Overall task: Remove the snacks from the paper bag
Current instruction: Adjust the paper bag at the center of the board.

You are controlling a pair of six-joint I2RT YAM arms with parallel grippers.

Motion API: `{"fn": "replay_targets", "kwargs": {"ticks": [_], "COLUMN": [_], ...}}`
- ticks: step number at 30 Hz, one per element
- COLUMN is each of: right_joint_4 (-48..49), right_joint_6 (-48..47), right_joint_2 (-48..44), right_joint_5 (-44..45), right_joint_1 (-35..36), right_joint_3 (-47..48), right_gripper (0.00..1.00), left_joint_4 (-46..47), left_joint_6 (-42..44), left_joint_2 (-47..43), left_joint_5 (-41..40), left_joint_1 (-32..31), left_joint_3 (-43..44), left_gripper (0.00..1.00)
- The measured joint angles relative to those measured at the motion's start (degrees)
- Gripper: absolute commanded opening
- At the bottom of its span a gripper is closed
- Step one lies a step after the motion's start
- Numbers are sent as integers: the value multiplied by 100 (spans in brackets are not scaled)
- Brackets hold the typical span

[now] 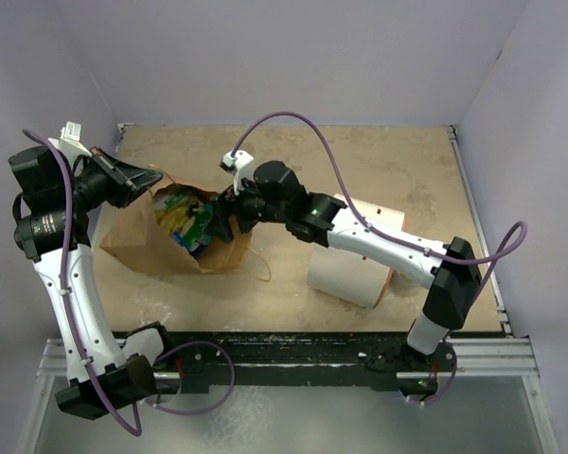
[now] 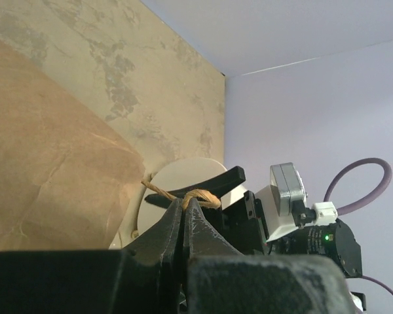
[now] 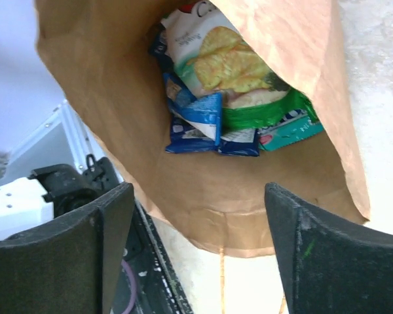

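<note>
Bag [image 3: 118, 98] is matt brown paper, creased all over. Packets [image 3: 232, 69] gleam, smooth glossy foil. Handle [image 2: 160, 191] there is rough, twisted paper cord.

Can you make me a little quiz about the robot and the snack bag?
1. True or false: the bag has no snacks inside.
2. What do the left fingers pinch? A) a snack B) the bag's handle C) nothing
3. Fill in: the right fingers at the bag's mouth are ____ (open or shut).

Key: 1 false; 2 B; 3 open.
</note>
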Motion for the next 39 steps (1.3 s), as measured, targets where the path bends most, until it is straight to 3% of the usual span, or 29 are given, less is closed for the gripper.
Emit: {"fn": "replay_targets", "kwargs": {"ticks": [6,7,9,10,22,28,32,34,36,37,39], "right_joint_4": [-57,-72,-90,-20,660,713,715,719,715,715,715], "right_joint_6": [-769,-911,-1182,-1281,-1631,-1572,-1486,-1458,-1410,-1357,-1274], "right_joint_2": [20,22,96,162,1032,1390,1698,1779,1777,1775,1770], "right_joint_5": [85,15,-109,-166,-940,-1217,-1250,-1266,-1298,-1342,-1386], "right_joint_1": [-11,-15,-15,-15,-15,-15,-15,-15,-15,-15,-15], "right_joint_3": [164,262,654,896,2138,2168,2557,2706,2732,2732,2730], "right_gripper": [90,88,72,68,60,35,25,9,2,3,21], "left_joint_4": [-245,-269,-319,-341,-575,-940,-1056,-1113,-1189,-1231,-1314], "left_joint_6": [133,138,140,140,229,501,612,627,658,688,752], "left_joint_2": [-4,-7,-17,-22,-24,-7,-28,-52,-81,-96,-138], "left_joint_5": [4,9,9,11,44,11,28,28,20,13,-31], "left_joint_1": [0,0,0,0,0,0,0,0,0,0,0], "left_joint_3": [98,98,98,98,201,527,619,621,623,623,625], "left_gripper": [0,0,0,0,0,0,0,0,0,0,0]}}
